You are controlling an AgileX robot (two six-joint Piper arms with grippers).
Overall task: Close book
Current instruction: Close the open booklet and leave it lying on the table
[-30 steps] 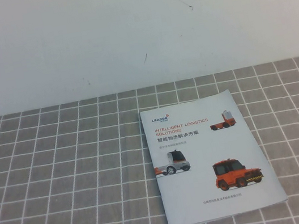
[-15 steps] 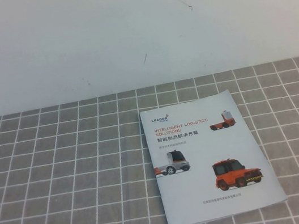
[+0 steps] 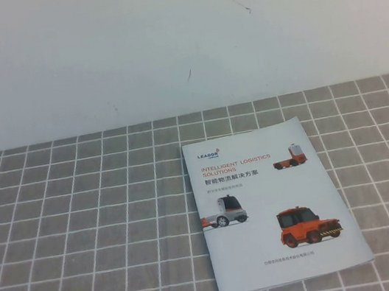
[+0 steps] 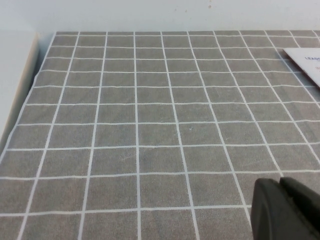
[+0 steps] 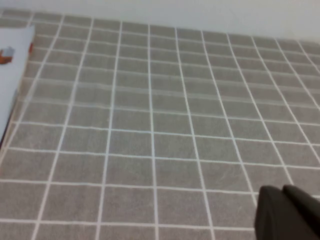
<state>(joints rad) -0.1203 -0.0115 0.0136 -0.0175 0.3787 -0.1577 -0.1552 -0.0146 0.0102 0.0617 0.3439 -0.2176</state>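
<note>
High view: a brochure-style book (image 3: 271,203) lies closed and flat, cover up, on a grey tablecloth (image 3: 82,231) with a white grid. It sits right of centre and towards the near edge. The cover carries the title "Intelligent Logistics Solutions" and pictures of three vehicles. A white wall (image 3: 162,39) rises behind the cloth.

Left wrist view: the left gripper (image 4: 281,192) hangs above bare cloth. Its two dark fingers are pressed together with no gap and grip nothing. One corner of the book shows far off, well apart from it.

Right wrist view: the right gripper (image 5: 283,194) hangs over bare cloth, fingers likewise together and empty. The book's edge lies well apart from it.
</note>
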